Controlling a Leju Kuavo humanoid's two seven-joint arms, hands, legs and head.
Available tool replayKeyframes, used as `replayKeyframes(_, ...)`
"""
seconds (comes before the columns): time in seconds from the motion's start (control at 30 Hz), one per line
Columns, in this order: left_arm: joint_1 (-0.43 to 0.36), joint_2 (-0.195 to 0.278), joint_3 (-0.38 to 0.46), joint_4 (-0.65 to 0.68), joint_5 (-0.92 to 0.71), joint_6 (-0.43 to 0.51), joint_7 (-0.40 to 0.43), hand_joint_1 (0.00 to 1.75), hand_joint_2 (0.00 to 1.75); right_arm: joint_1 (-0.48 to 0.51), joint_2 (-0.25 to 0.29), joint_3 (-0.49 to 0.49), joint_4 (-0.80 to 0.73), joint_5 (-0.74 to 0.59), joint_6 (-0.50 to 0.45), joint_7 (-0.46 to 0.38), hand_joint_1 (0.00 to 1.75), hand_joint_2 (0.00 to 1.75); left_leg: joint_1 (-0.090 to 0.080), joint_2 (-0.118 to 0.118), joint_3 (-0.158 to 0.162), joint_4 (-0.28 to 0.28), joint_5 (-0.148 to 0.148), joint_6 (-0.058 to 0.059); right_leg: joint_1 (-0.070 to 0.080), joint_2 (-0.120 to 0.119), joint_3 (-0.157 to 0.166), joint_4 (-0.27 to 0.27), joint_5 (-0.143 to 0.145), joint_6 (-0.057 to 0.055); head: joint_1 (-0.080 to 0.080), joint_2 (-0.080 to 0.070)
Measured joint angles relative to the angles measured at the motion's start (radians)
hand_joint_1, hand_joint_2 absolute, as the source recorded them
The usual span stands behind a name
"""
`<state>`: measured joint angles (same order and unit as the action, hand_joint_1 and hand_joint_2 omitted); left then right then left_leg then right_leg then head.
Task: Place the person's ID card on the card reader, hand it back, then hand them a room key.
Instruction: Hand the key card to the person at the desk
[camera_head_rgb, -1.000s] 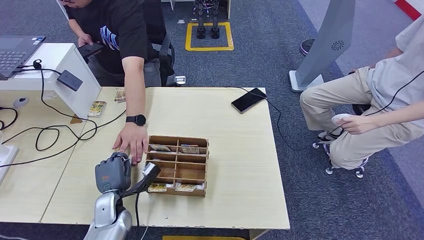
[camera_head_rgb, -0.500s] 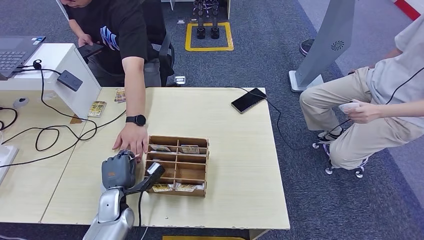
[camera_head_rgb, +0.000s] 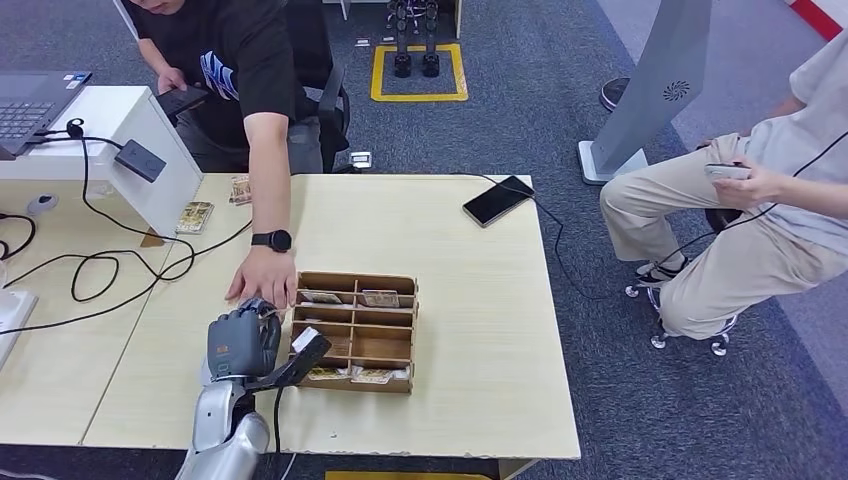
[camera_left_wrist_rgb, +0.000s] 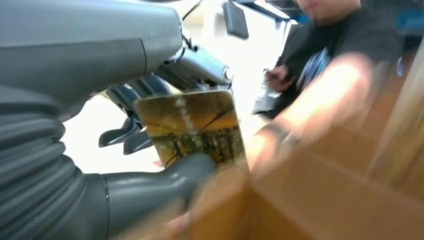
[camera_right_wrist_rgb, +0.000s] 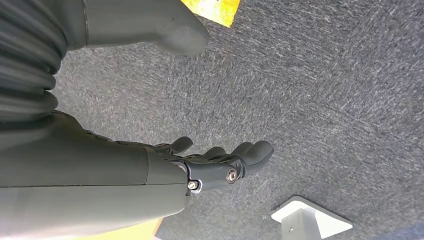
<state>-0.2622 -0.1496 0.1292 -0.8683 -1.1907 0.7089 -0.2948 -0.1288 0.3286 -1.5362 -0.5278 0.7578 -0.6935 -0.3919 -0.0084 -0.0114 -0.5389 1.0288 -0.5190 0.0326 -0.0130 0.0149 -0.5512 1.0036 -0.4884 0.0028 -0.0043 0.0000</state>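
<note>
We see 1 card (camera_left_wrist_rgb: 192, 127) pinched in our left hand (camera_head_rgb: 243, 345), low and left, beside 1 wooden box (camera_head_rgb: 357, 330). Our right hand (camera_right_wrist_rgb: 210, 160) is spread, holding nothing.

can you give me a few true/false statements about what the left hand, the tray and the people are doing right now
1. The left hand holds a card. True.
2. The wooden tray stands on the floor. False: it stands on the table.
3. A person's hand rests on the table beside the tray. True.
4. The phone lies inside the tray. False: it lies on the table near the far edge, apart from the tray.
5. The right hand holds a card. False: it hangs over the carpet, holding nothing, fingers apart.
6. The tray holds cards in some compartments. True.
</note>
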Motion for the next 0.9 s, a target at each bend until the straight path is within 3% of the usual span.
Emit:
replayKeyframes(0.03, -0.003, -0.028, 0.044, -0.02, 0.074, 0.0, -0.075, 1.75, 1.75, -0.001, 0.0, 0.0, -0.004, 0.002, 0.0, 0.004, 0.0, 1.75, 0.0, 0.0, 0.0, 0.0, 0.0, 0.0, 0.0, 0.0, 0.0, 0.0, 0.0, 0.0, 0.0, 0.0)
replayKeyframes(0.1, -0.009, -0.072, 0.104, -0.053, 0.208, 0.0, -0.14, 1.75, 1.75, -0.003, 0.001, 0.0, -0.012, 0.004, 0.0, 0.012, 0.0, 1.75, 0.0, 0.001, 0.0, 0.0, 0.0, 0.0, 0.0, 0.001, 0.0, 0.0, 0.0, 0.0, 0.0, 0.0)
replayKeyframes(0.23, -0.01, -0.105, 0.117, -0.117, 0.411, -0.004, -0.125, 1.75, 1.75, -0.004, 0.004, 0.0, -0.023, 0.004, 0.0, 0.017, 0.0, 1.75, 0.0, 0.0, 0.0, 0.0, 0.0, 0.0, 0.0, 0.0, 0.0, 0.0, 0.0, 0.0, 0.0, 0.0)
replayKeyframes(0.43, -0.008, -0.113, 0.083, -0.179, 0.535, -0.006, -0.112, 1.75, 1.75, -0.005, 0.004, 0.0, -0.028, -0.001, 0.0, 0.015, 0.0, 1.75, 0.0, 0.0, 0.0, 0.0, 0.0, 0.0, 0.0, 0.0, 0.0, 0.0, 0.0, 0.0, 0.0, 0.0)
replayKeyframes(0.9, -0.009, -0.105, 0.039, -0.23, 0.636, -0.009, -0.104, 1.75, 1.75, -0.005, 0.005, 0.0, -0.029, 0.001, 0.0, 0.002, 0.0, 1.75, 0.0, 0.0, 0.0, 0.0, 0.0, 0.0, 0.0, 0.0, 0.0, 0.0, 0.0, 0.0, 0.0, 0.0)
